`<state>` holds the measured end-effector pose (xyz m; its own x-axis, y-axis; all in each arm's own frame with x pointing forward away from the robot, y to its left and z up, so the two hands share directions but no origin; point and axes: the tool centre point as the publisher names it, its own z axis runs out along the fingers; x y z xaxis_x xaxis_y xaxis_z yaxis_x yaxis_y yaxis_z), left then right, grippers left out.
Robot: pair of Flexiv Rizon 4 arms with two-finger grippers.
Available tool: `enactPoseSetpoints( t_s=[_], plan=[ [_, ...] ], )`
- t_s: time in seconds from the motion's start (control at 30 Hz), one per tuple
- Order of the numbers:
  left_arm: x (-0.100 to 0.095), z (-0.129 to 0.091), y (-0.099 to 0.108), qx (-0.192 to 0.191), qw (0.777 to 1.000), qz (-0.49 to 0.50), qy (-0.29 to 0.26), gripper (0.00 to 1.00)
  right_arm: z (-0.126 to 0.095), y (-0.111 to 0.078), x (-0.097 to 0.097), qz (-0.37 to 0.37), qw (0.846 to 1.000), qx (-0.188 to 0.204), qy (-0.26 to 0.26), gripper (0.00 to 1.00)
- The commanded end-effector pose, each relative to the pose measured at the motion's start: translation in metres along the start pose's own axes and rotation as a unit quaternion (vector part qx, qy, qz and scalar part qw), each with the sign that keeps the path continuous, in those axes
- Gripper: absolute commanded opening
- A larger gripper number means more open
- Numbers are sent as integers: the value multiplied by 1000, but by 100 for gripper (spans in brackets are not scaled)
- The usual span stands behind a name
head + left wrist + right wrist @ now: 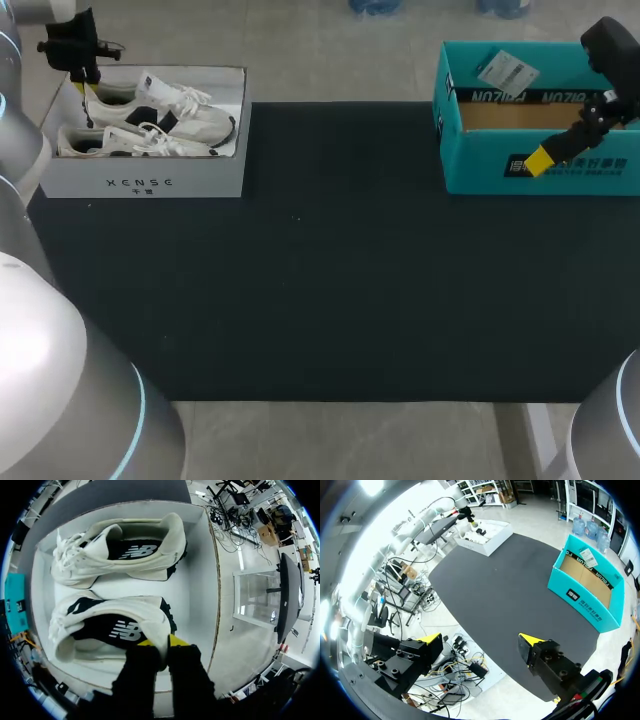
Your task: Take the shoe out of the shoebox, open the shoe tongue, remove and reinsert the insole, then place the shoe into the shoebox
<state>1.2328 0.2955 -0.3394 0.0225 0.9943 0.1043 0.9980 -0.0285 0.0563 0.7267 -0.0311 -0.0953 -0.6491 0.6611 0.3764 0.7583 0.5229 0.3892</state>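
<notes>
The left gripper (161, 642) is closed on the heel collar of a white-and-black fabric sneaker (115, 627). This sneaker is kept inside the white cardboard shoebox (202, 580), beside a second matching sneaker (125, 550). The right gripper (481, 641) is held wide open near the teal cardboard box (480, 165), well apart across the black table mat (330, 260).

Your open white shoebox (150, 182) sits at the desk's (330, 260) far left corner, holding two white-and-black shoes (190, 118) upright, one shoe (110, 625) pinched at its heel collar by the left end effector (162, 642).
</notes>
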Motion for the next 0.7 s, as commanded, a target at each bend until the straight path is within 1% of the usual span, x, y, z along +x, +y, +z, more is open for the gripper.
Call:
enactPoseSetpoints(
  t_s=[0.03, 0.3, 0.33, 0.37, 0.4, 0.5, 0.57, 0.7],
  plan=[
    [6, 12, 21, 40, 999, -3, -6, 0, 1, 1, -1, 0, 1000, 2, 1, 100],
    [7, 16, 24, 37, 999, 6, -8, 0, 1, 1, -1, 0, 1000, 2, 1, 100],
    [7, 16, 24, 38, 999, 7, -8, 40, 1, 1, -1, 0, 1000, 2, 1, 100],
    [6, 15, 24, 41, 999, 5, -5, 85, 1, 1, -1, 0, 1000, 2, 1, 100],
    [7, 15, 25, 40, 999, 5, -5, 100, 1, 1, -1, 0, 1000, 2, 1, 100],
    [8, 7, 24, 37, 999, 5, -15, 100, 1, 1, -1, 0, 1000, 2, 1, 100],
    [7, -3, 21, 36, 999, 14, -25, 100, 1, 1, -1, 0, 1000, 2, 1, 100],
    [4, -33, 10, 28, 998, 29, -51, 100, 1, 1, -1, 0, 1000, 2, 1, 100]
  ],
)
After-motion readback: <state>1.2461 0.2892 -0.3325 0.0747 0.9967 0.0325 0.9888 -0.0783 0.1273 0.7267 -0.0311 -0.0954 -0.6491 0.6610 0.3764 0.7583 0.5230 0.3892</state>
